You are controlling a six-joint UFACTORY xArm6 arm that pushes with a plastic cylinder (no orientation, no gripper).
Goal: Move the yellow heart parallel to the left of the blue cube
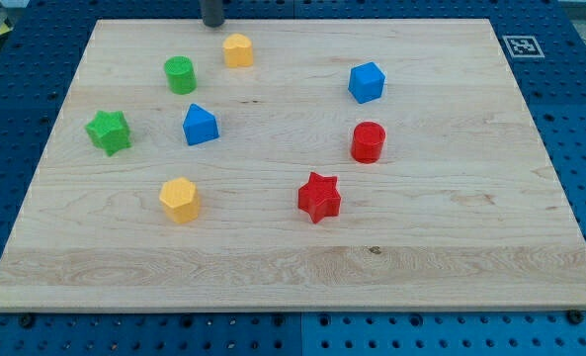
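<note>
The yellow heart, a small block that looks like plastic, lies near the view's top edge of the light wooden table. It is left of the centre. The blue cube stands well apart from it toward the view's right, and a little lower in the view. So the heart is already on the cube's left side, but I judge it is not yet in one line with it and is far from it.

My tip, the lower end of the dark rod that is my end effector, is just beside the heart at its upper left. I cannot tell if it touches the heart. The rod has nothing to open or close, and it holds nothing.

I judge the step in hand is the approach, with the push about to begin. The next move calls for a slow push toward the view's right and a little toward the bottom. The heart should stop beside the cube's left face without knocking it.

The green cylinder and the blue triangular block lie lower left, outside that path. The other yellow block is far below.
</note>
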